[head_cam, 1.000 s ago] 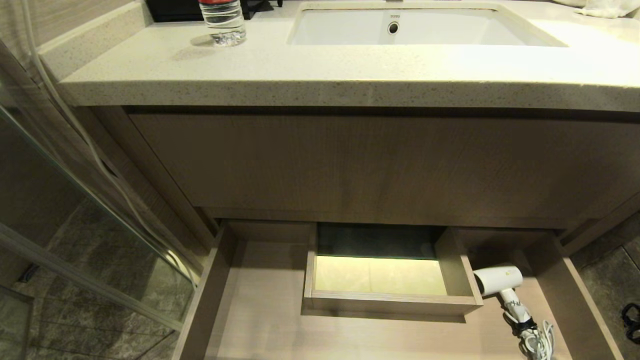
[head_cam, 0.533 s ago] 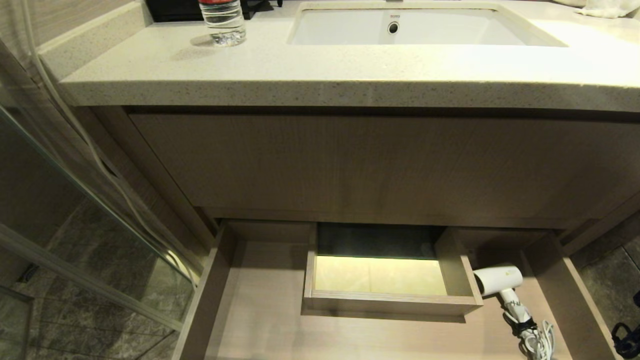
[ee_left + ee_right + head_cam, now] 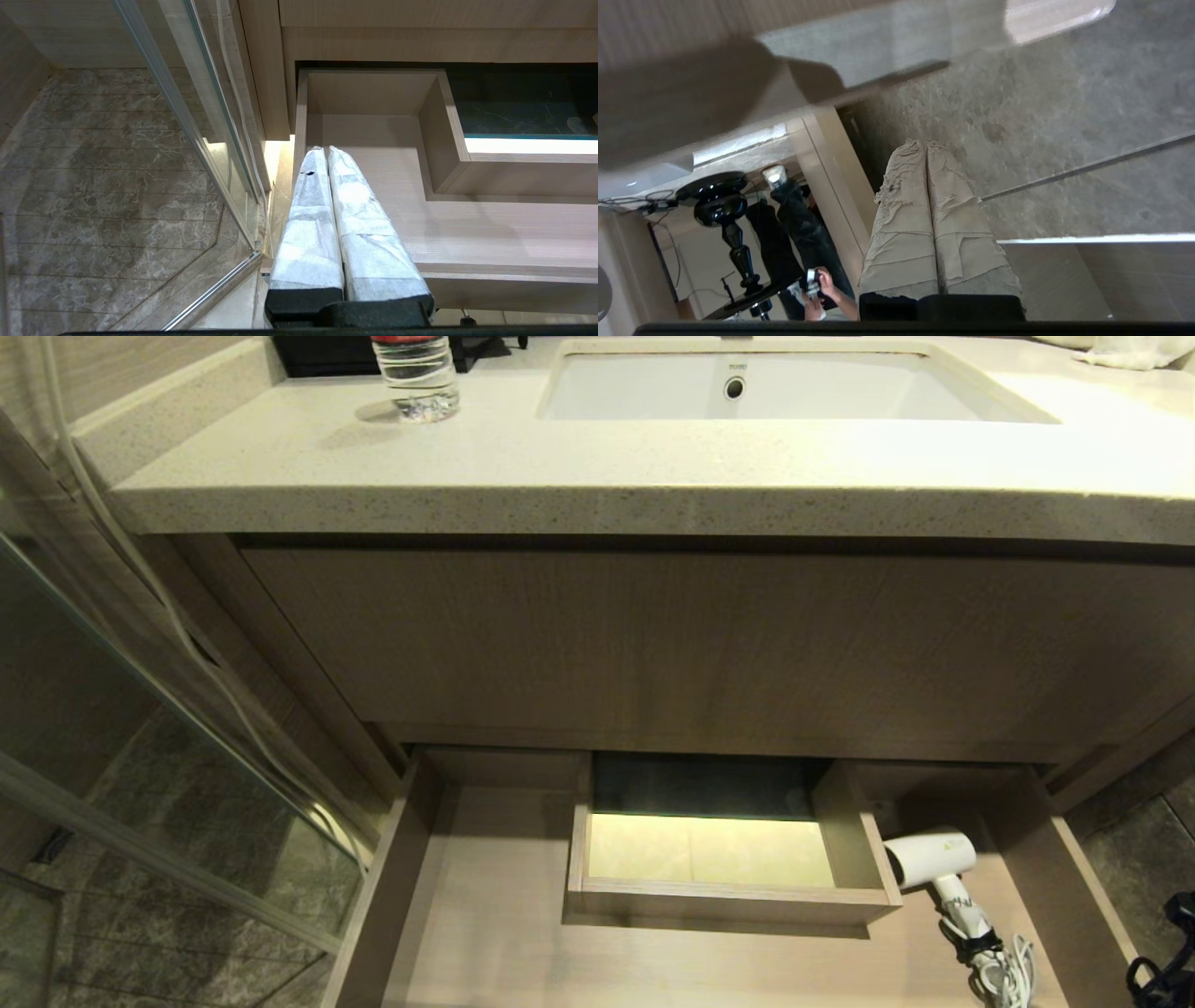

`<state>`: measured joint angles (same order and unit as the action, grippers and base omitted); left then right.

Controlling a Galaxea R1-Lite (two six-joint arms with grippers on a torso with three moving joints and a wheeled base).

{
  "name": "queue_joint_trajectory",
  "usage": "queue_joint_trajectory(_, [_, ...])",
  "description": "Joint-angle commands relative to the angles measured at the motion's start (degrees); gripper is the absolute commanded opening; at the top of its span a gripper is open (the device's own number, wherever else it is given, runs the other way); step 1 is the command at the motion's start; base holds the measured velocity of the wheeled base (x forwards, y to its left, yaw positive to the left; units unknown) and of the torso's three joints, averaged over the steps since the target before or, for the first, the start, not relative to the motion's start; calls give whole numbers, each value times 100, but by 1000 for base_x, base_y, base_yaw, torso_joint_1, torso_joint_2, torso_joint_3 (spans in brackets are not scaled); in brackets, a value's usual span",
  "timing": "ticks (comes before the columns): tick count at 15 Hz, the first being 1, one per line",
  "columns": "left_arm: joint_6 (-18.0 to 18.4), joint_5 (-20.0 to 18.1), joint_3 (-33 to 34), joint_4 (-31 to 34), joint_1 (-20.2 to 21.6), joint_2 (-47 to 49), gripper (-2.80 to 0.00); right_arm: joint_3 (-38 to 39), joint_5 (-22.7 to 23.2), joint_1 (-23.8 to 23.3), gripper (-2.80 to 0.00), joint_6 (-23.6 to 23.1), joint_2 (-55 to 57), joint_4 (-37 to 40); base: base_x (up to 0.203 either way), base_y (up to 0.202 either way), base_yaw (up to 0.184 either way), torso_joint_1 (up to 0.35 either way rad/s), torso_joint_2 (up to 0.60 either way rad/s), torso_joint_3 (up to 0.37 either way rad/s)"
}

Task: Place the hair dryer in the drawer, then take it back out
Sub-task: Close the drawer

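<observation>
The white hair dryer [image 3: 929,859] lies in the open drawer [image 3: 485,915], in its right part beside the boxed cutout [image 3: 728,896]. Its handle and coiled cord [image 3: 1004,975] trail toward the front edge. My left gripper [image 3: 325,150] is shut and empty, hanging over the left end of the drawer [image 3: 467,233]. My right gripper [image 3: 926,142] is shut with nothing in it, out over grey stone floor to the right of the cabinet. Only a dark part of my right arm [image 3: 1158,975] shows in the head view, at the bottom right corner.
A clear bottle [image 3: 415,378] and a white cloth [image 3: 1134,350] sit on the counter beside the sink [image 3: 775,387]. A glass shower door [image 3: 140,756] stands left of the cabinet. A person's hand [image 3: 822,284] holds a small device in the right wrist view.
The dark part of my right arm at the head view's right edge has sunk lower and come slightly inward. The hair dryer and drawer have not moved.
</observation>
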<state>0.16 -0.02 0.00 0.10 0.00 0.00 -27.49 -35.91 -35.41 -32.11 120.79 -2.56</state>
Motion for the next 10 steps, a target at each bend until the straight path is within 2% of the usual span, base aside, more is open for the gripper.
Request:
queue_joint_trajectory(1, [1,2,0,-1,0,0,-280,-78,-21,-1,-280,-11,216,-13,0,0,0,0,0,0])
queue_joint_trajectory(10, [1,2,0,-1,0,0,-280,-378,21,78,-280,29,589,-152,0,0,0,0,0,0])
